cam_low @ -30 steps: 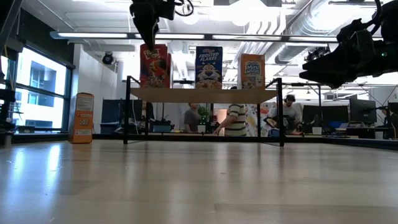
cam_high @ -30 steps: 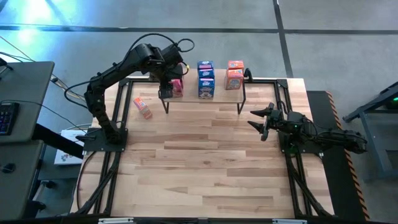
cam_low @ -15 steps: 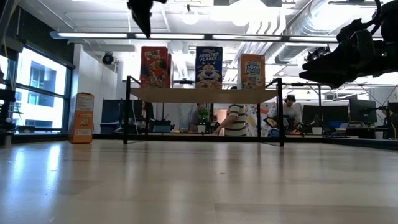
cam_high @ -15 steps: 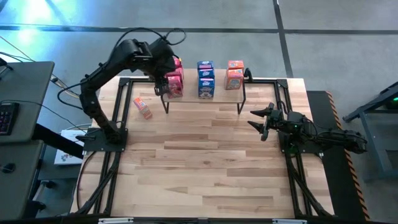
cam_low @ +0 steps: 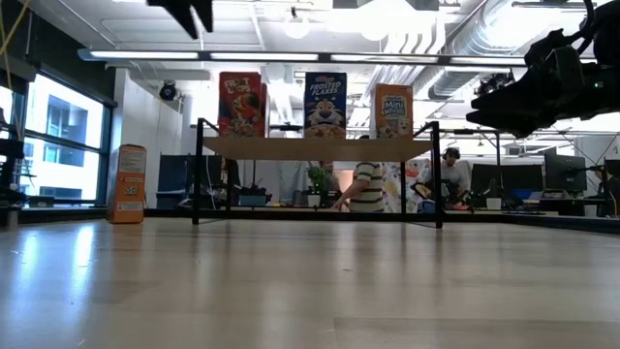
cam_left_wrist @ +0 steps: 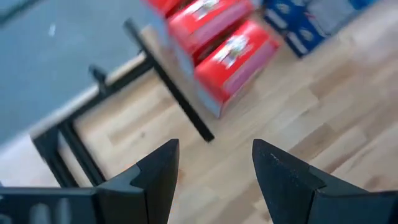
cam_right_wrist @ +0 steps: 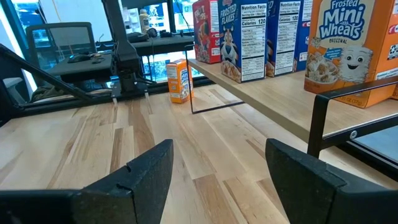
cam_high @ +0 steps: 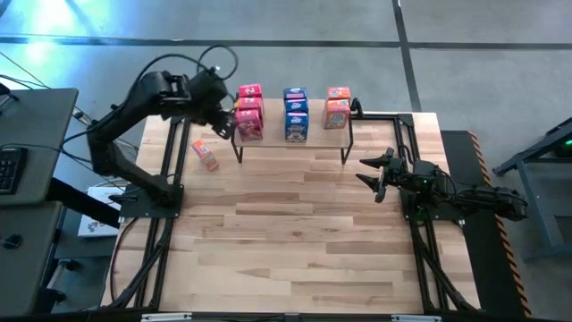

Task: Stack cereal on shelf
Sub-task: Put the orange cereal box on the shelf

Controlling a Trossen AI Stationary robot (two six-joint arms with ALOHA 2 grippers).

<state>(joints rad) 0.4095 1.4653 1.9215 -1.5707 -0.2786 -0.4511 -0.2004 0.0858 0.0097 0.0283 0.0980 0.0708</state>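
Seen from above, shelf (cam_high: 293, 134) standing at the far edge of the desk (cam_high: 295, 233), long axis running left to right. Three rows of cereal on its plank: pink-red boxes (cam_high: 248, 112) at the left end, blue boxes (cam_high: 296, 114) in the middle, orange boxes (cam_high: 338, 107) at the right end, each row running front to back. One more orange box (cam_high: 206, 154) down on the desk, left of the shelf, apart from it. Left hand (cam_high: 223, 123) raised just left of the pink-red row, fingers spread, holding nothing. Right hand (cam_high: 374, 175) parked near the right edge, well apart from the shelf, fingers spread and empty.

At desk height, upright boxes with printed fronts facing forward: pink-red (cam_low: 240, 104), blue (cam_low: 325, 105), orange (cam_low: 392, 111). Lone orange box (cam_low: 127, 184) upright too, left of the shelf legs. People (cam_low: 368, 186) in the room beyond.

Through the left wrist, spread fingers (cam_left_wrist: 155, 174) above bare wood, pink-red boxes (cam_left_wrist: 227, 59) and a black shelf leg (cam_left_wrist: 168, 81) ahead.

Through the right wrist, spread fingers (cam_right_wrist: 149, 171), shelf plank (cam_right_wrist: 261, 102) carrying the boxes, the lone orange box (cam_right_wrist: 179, 81) beyond.
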